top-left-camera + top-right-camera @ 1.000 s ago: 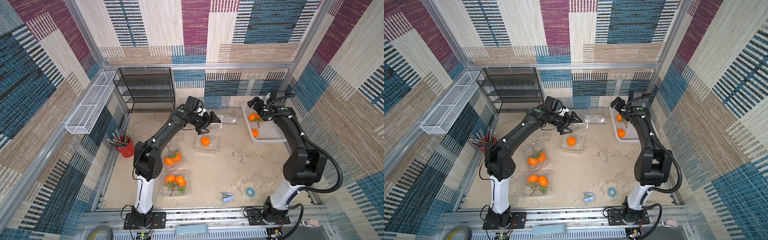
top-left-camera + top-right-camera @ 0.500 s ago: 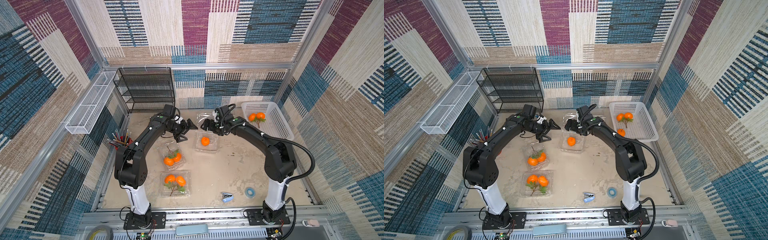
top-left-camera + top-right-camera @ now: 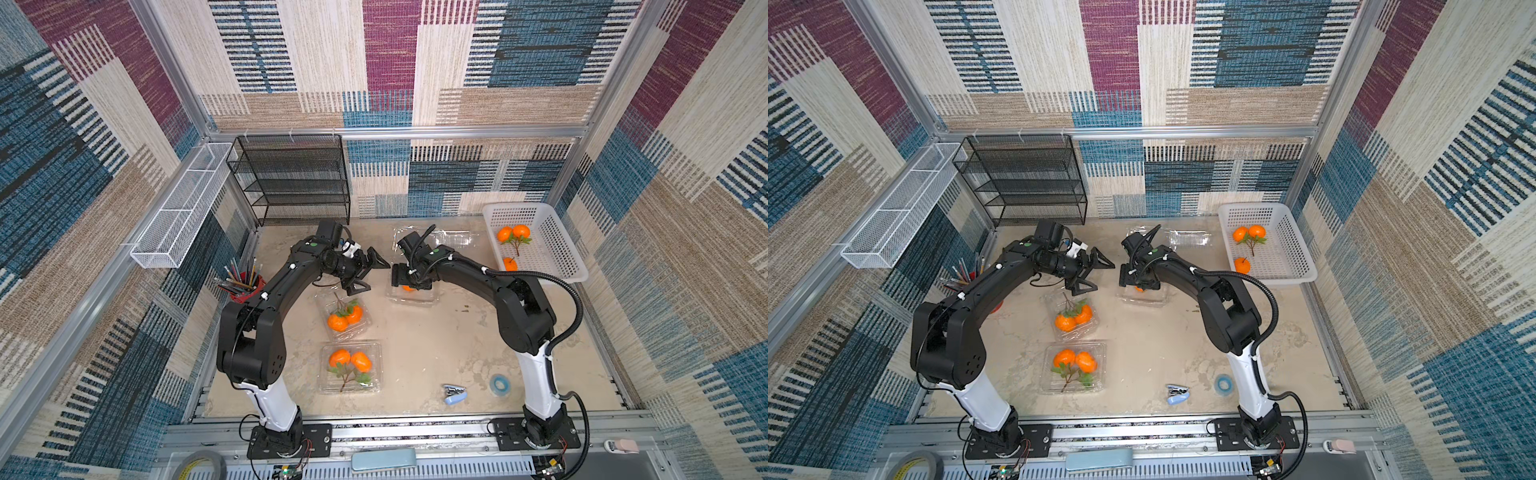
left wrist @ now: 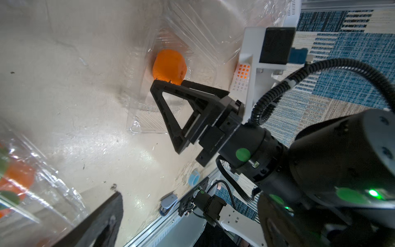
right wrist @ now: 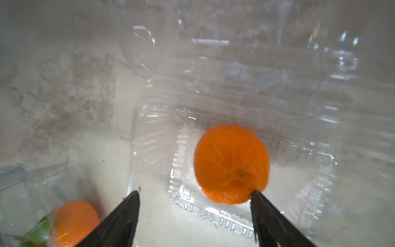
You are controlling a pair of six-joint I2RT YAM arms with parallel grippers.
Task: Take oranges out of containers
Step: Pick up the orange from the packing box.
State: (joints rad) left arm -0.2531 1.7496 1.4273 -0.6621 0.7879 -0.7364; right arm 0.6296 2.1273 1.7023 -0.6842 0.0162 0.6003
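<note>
In both top views the right hand (image 3: 409, 281) points down into the open container (image 3: 431, 296) at the centre of the frame, over a single orange (image 5: 232, 164). In the right wrist view its jaws stand apart, with one fingertip (image 5: 259, 198) at the fruit's edge and nothing gripped. The left hand (image 3: 373, 274) hovers just left of it, its jaws spread wide and empty. On the worktop (image 3: 436, 345) at lower centre, a second container (image 3: 365, 330) and a third container (image 3: 376, 374) each hold a stemmed pair of oranges (image 3: 338, 322). The white basket (image 3: 559, 249) at upper right holds three oranges.
</note>
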